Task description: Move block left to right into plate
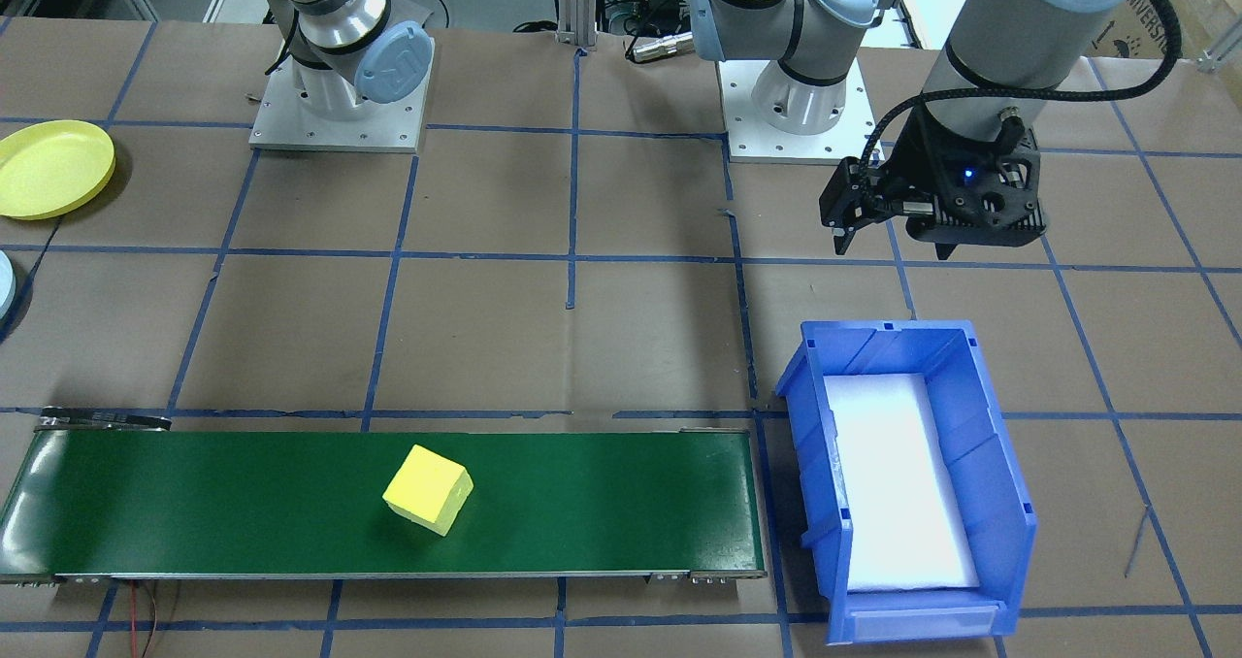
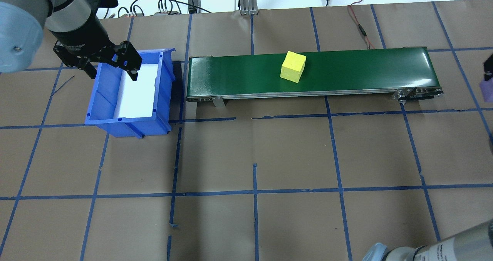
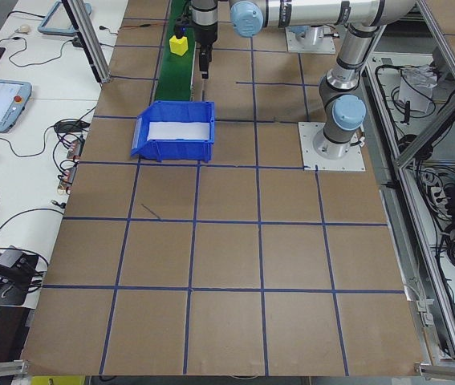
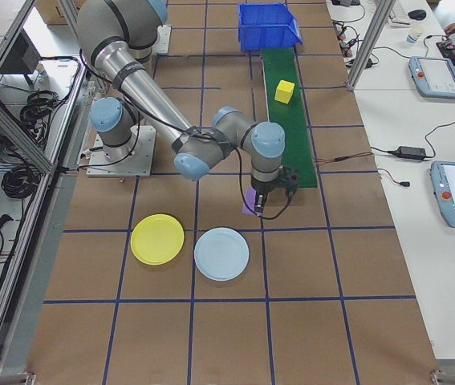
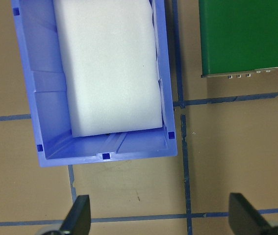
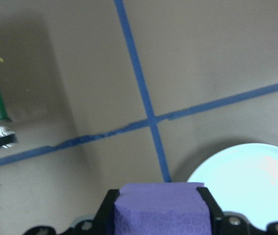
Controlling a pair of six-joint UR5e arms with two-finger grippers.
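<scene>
Carry step: right gripper (image 6: 161,215) clamped on purple block (image 6: 162,208), held off the table past the green conveyor's (image 4: 291,104) end. Pale blue plate (image 6: 244,178) lies just ahead and to one side of the claw; yellow plate (image 4: 157,239) beyond. Left gripper (image 5: 161,220) hangs with jaws apart beside the blue bin (image 5: 40,127). Yellow block (image 2: 293,66) rides mid-belt. Next move, likely: shift over a plate, lower, release.

A blue bin (image 1: 907,474) lined with white foam sits just beside the green conveyor belt's (image 1: 243,503) end.
</scene>
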